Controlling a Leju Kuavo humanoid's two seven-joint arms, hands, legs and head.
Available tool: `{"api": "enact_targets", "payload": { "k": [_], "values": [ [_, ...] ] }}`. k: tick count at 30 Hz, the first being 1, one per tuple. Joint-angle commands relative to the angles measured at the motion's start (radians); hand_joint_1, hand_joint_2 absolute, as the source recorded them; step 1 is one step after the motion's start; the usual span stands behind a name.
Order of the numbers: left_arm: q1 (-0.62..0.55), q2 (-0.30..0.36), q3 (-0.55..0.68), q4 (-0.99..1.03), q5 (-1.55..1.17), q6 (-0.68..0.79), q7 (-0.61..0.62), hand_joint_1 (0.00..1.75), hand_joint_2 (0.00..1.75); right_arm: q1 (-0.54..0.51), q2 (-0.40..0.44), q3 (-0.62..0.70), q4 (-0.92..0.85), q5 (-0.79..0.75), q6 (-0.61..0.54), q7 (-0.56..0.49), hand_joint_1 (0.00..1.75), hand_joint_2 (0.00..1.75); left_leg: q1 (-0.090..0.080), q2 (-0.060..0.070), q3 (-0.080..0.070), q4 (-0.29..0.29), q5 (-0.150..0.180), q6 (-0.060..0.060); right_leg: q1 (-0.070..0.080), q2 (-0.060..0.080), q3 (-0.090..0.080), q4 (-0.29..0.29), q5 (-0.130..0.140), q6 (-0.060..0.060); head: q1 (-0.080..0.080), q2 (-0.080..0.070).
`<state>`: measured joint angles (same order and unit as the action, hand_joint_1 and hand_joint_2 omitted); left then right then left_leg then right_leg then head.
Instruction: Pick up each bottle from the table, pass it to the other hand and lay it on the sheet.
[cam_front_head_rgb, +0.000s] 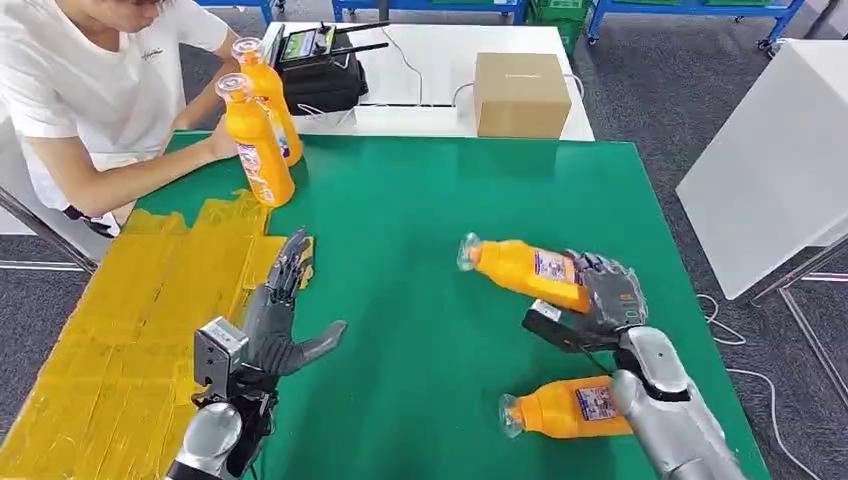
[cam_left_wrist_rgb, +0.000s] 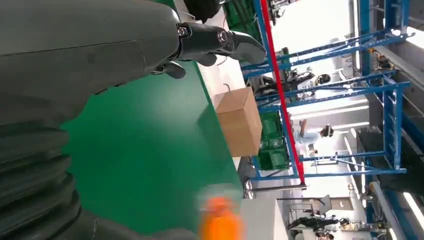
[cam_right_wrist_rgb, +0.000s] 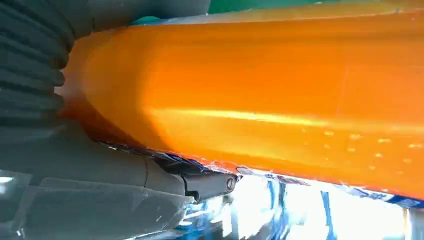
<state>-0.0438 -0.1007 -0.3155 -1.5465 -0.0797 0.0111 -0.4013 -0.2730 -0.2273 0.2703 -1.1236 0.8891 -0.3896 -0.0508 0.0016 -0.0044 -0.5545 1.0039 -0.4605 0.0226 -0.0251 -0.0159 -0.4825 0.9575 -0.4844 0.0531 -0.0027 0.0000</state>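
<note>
Nearest the camera: right arm (cam_front_head_rgb: 665, 410), silver, crossing over a lying bottle (cam_front_head_rgb: 565, 407) near the table's near right corner. That bottle is orange, clear-capped, on its side on the green table (cam_front_head_rgb: 420, 300).

Right hand (cam_front_head_rgb: 600, 300) is wrapped round the base end of a second bottle (cam_front_head_rgb: 520, 268), held roughly level toward the table's right edge, cap pointing to the middle. Right wrist view: glossy orange wall with a few droplets, thumb pressed under it.

Left hand (cam_front_head_rgb: 275, 325) holds nothing, fingers spread and raised, by the near left part of the table, at the edge of the yellow sheet (cam_front_head_rgb: 130, 310).

Two more bottles (cam_front_head_rgb: 258, 125) stand upright near the far left corner, a person's (cam_front_head_rgb: 90, 90) hand beside them.

Judgement: bottles look full, so fairly heavy; smooth plastic, probably slick where wet. Bare stretch between label and cap is the free place for the receiving hand.

Sheet: taped strips, wrinkled. Cardboard box (cam_front_head_rgb: 520, 93) on a white table beyond the far edge.
</note>
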Motion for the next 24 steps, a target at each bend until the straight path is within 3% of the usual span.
{"api": "enact_targets", "payload": {
  "k": [1,2,5,12,17,21,24],
  "values": [
    [-0.008,0.015,-0.028,0.02,-0.003,0.008,0.0,0.0,1.75,0.086,0.172,-0.241,-0.285,-0.203,-0.04,-0.119,1.75,1.75,0.001,0.001,-0.001,0.0,0.0,-0.001,0.001,0.002,-0.001,0.0,0.0,-0.002,0.0,0.0],
    [-0.017,0.021,-0.046,0.029,-0.004,0.005,0.0,0.0,1.75,0.118,0.231,-0.292,-0.359,-0.407,-0.02,-0.228,1.75,1.75,0.001,0.001,0.0,0.0,-0.001,-0.002,0.002,0.002,0.0,-0.001,0.0,-0.004,-0.001,0.0],
    [-0.033,0.026,-0.073,0.038,-0.014,0.008,0.001,0.0,1.75,0.171,0.271,-0.277,-0.462,-0.511,0.029,-0.233,1.75,1.75,0.001,0.0,-0.003,0.0,0.0,-0.002,0.001,0.001,-0.003,0.0,0.0,-0.003,0.0,0.0],
    [-0.049,0.03,-0.092,0.042,-0.014,0.007,0.006,0.0,1.75,0.179,0.308,-0.262,-0.477,-0.588,0.03,-0.292,1.75,1.75,0.002,0.001,-0.001,-0.001,0.0,-0.002,0.002,0.002,-0.002,-0.001,0.0,-0.005,0.0,0.0],
    [-0.085,0.033,-0.107,0.066,0.009,0.004,0.009,0.0,1.75,0.165,0.35,-0.113,-0.398,-0.768,0.225,-0.298,1.75,1.75,0.001,0.004,-0.001,-0.001,0.0,-0.002,0.001,0.004,-0.003,-0.001,0.001,-0.003,-0.001,0.0],
    [-0.11,0.039,-0.108,0.066,0.028,0.0,0.012,0.0,1.75,0.17,0.374,0.019,-0.317,-0.764,0.247,-0.327,1.75,1.75,0.001,0.003,-0.001,-0.001,0.0,-0.001,0.001,0.003,-0.002,-0.001,0.001,-0.002,0.0,0.0],
    [-0.112,0.038,-0.108,0.066,0.029,0.0,0.013,0.0,1.75,0.171,0.377,0.023,-0.314,-0.762,0.243,-0.33,1.75,1.75,0.002,0.003,0.0,-0.002,0.0,-0.002,0.002,0.004,-0.001,-0.002,0.001,-0.003,0.0,0.0]
  ]
}}
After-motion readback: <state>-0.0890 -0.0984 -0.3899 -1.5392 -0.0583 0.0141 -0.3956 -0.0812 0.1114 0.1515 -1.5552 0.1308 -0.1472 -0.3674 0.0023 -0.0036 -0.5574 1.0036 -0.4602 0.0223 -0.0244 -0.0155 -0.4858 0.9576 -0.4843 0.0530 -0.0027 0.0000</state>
